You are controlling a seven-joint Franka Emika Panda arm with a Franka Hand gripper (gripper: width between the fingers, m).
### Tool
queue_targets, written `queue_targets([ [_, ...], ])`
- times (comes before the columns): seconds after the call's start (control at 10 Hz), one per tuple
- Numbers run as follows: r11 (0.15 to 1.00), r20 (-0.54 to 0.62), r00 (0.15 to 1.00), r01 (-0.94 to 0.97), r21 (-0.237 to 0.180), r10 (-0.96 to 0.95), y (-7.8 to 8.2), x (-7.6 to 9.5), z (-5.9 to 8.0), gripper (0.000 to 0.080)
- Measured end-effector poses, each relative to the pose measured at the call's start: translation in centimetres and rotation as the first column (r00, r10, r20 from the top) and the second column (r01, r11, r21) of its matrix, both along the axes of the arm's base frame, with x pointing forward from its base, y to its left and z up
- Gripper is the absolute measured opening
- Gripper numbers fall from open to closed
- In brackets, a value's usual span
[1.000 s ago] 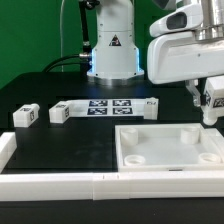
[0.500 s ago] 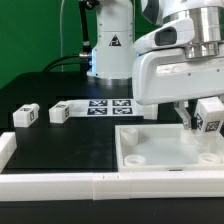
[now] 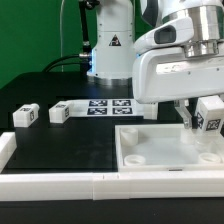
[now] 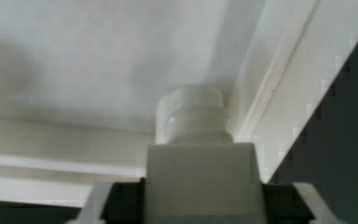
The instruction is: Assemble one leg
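Note:
My gripper is shut on a white leg with a black-and-white tag, held just above the far right corner of the white tabletop. In the wrist view the leg runs from between my fingers down toward the tabletop's inner corner, its round end close to the raised rim. I cannot tell whether it touches. Two more tagged legs lie on the black table at the exterior view's left.
The marker board lies behind the tabletop in the middle. A white border wall runs along the front edge and left side. The robot base stands at the back. A green backdrop lies behind.
Since one second ago my gripper has come forward and down with the leg, from above the table's right side to the tabletop's far right corner. Since half a second ago nothing has visibly moved.

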State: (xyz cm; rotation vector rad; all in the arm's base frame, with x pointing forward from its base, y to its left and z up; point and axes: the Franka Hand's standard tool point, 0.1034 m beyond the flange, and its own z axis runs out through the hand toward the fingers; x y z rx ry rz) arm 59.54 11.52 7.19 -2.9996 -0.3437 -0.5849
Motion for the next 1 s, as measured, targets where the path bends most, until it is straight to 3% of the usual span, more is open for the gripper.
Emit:
queue_targets([
  [0.3, 1.000, 0.098, 0.995, 0.005, 0.006, -0.006, -0.2, 0.2, 0.1, 0.0291],
  [1.0, 1.000, 0.129, 0.992, 0.005, 0.013, -0.007, 0.1, 1.3, -0.4, 0.0291],
])
